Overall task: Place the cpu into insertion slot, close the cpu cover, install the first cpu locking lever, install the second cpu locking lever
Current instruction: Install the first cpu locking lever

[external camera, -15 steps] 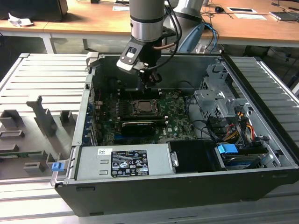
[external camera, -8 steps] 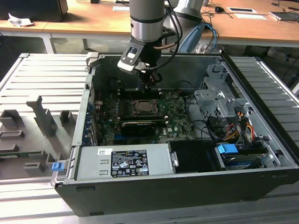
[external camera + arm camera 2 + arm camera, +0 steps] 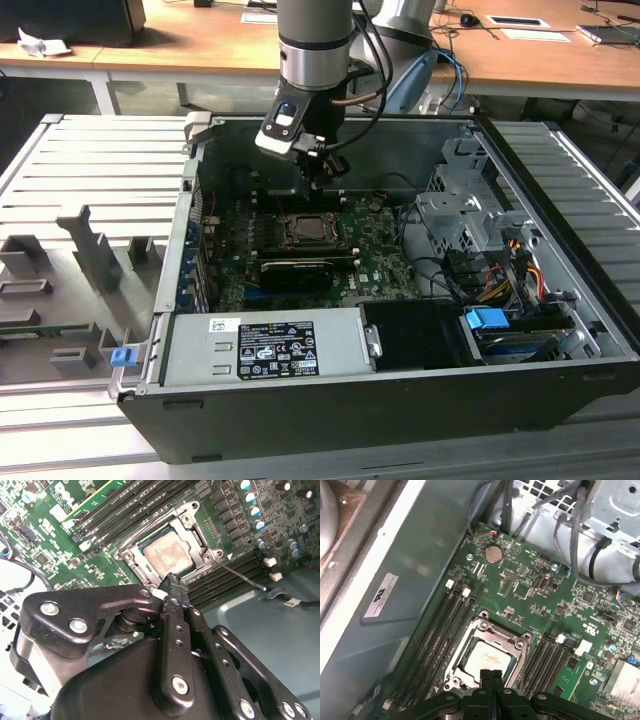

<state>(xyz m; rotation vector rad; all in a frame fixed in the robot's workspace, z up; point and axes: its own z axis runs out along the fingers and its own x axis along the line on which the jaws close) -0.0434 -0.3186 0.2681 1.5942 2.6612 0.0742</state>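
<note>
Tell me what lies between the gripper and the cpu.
In the second wrist view, only the near rim of the cover. The shut gripper hangs at that edge, and the cpu sits just beyond it.

Ribbed grey bench point(image 3: 100, 160) holds open PC case point(image 3: 400, 420) & grey fixture blocks point(image 3: 95, 250).

print on the power supply sticker point(image 3: 276, 350) and case wall sticker point(image 3: 382, 595) is unreadable.

arm point(image 3: 315, 65): silver-grey, black-banded | end effector point(image 3: 173, 582): black links, silver screws point(image 3: 179, 684)
</note>
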